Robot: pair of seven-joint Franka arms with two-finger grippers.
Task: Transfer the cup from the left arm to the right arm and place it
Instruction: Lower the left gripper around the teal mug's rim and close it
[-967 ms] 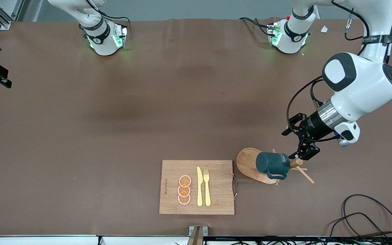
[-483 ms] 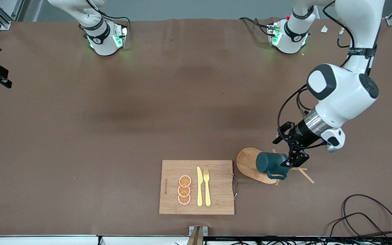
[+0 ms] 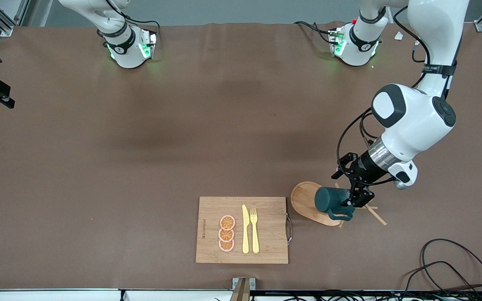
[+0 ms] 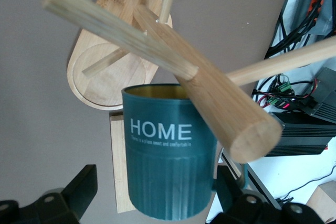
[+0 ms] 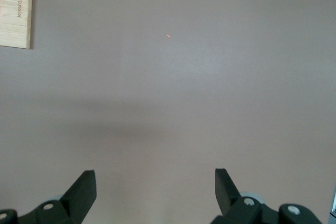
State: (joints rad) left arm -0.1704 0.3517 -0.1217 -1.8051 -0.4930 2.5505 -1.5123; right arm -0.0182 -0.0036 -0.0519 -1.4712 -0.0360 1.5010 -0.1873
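The left gripper (image 3: 352,200) has come closer, fingers wide apart around the dark teal mug (image 4: 169,150), which hangs on a wooden peg rack (image 4: 157,40). The right gripper (image 5: 155,192) waits, open.

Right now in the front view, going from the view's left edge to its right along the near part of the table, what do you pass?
Board → orange slices → knife → fork → stand base → cup → left gripper, open around the cup → cables.

The dark teal cup (image 4: 169,174) is showing white "HOME" lettering; yellow cutlery (image 3: 249,229) is lying on a pale wooden board (image 3: 266,246).
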